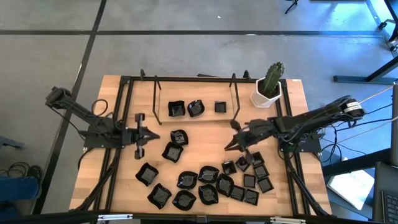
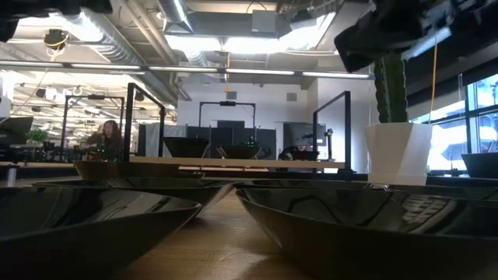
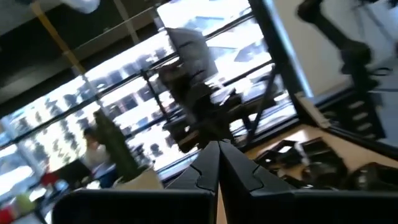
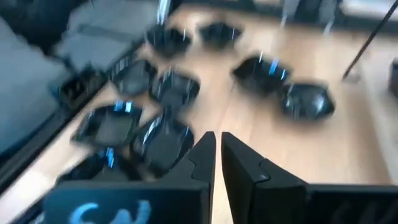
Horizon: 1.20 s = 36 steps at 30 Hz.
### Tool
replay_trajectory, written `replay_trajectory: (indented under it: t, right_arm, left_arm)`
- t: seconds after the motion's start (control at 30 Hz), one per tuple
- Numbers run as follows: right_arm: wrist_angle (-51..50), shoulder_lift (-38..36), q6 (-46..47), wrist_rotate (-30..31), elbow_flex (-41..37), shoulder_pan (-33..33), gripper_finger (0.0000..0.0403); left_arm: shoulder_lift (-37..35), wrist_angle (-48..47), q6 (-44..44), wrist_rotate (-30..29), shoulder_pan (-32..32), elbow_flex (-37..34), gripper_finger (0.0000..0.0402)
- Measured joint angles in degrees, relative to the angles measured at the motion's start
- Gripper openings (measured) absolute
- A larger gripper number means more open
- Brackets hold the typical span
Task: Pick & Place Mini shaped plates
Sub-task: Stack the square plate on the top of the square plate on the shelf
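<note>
Many mini shaped plates, tiny glossy black dishes, lie on the wooden table; most are clustered toward the near edge (image 1: 205, 183), and three sit in a row at the far side (image 1: 196, 107). Two fill the low view close up (image 2: 366, 225). My left gripper (image 1: 157, 135) (image 3: 217, 146) is shut and empty. It hovers left of centre, pointing toward the table's right, just left of two plates (image 1: 175, 144). My right gripper (image 1: 229, 147) (image 4: 218, 140) is shut but for a thin slit and holds nothing. It hangs above bare wood, just beyond the small square plates (image 1: 245, 171).
A white pot with a green cactus (image 1: 268, 87) (image 2: 398, 152) stands at the far right corner. A black metal frame runs along the table's left (image 1: 124, 124) and right (image 1: 289, 168) sides, with thin uprights (image 1: 235, 93) beside the far row. Two plates and bare wood lie between the grippers (image 1: 199, 140).
</note>
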Motion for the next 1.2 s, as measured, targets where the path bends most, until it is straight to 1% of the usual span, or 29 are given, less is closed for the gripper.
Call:
replay_trajectory:
  t: [0.1, 0.17, 0.23, 0.3, 0.43, 0.67, 0.73, 0.87, 1.03, 1.1, 1.2]
  right_arm:
    - [-13.76, 2.26, 2.62, 3.00, 6.66, 3.37, 0.0029]
    - [-21.96, 4.08, 5.48, 3.20, 10.21, 5.37, 0.0029]
    - [-27.41, 6.06, 7.40, 3.29, 12.80, 7.17, 0.0029]
    - [-29.97, 7.76, 8.27, 4.11, 14.36, 8.75, 0.0029]
    - [-30.44, 10.83, 10.70, 4.92, 14.76, 10.62, 0.0029]
    - [-30.61, 16.16, 12.35, 2.79, 14.76, 10.98, 0.0029]
    - [-30.63, 17.50, 12.02, 2.91, 14.76, 10.99, 0.0036]
    - [-30.57, 19.67, 11.67, 2.85, 14.76, 10.96, 0.0078]
    - [-30.55, 20.98, 13.55, -2.71, 14.76, 11.39, 0.0147]
    - [-30.93, 21.25, 14.99, -2.82, 14.76, 12.64, 0.0166]
    - [-31.56, 21.45, 16.55, -2.36, 14.76, 15.02, 0.0179]
  left_arm:
    - [-2.53, -0.19, -3.19, -1.09, 0.66, -1.45, 0.0003]
    - [-3.72, -0.49, -4.82, -0.97, 0.70, -1.72, 0.0004]
    - [-4.30, -1.08, -5.18, -0.97, 0.70, -1.76, 0.0005]
    - [-4.28, -1.31, -5.76, -0.97, 0.70, -1.76, 0.0004]
    - [-3.78, -1.42, -7.98, -0.92, 0.70, -1.76, 0.0001]
    - [-3.78, -1.55, -9.31, -0.91, 0.70, -1.76, 0.0008]
    - [-3.78, -1.55, -9.29, -0.93, 0.70, -1.76, 0.0009]
    - [-3.78, -1.55, -9.27, -1.08, 0.70, -1.78, 0.0008]
    - [-3.78, -1.60, -9.34, -1.11, 0.70, -1.78, 0.0002]
    - [-3.78, -1.61, -9.36, -1.08, 0.70, -1.78, 0.0002]
    - [-3.78, -1.61, -9.45, -1.11, 0.70, -1.78, 0.0005]
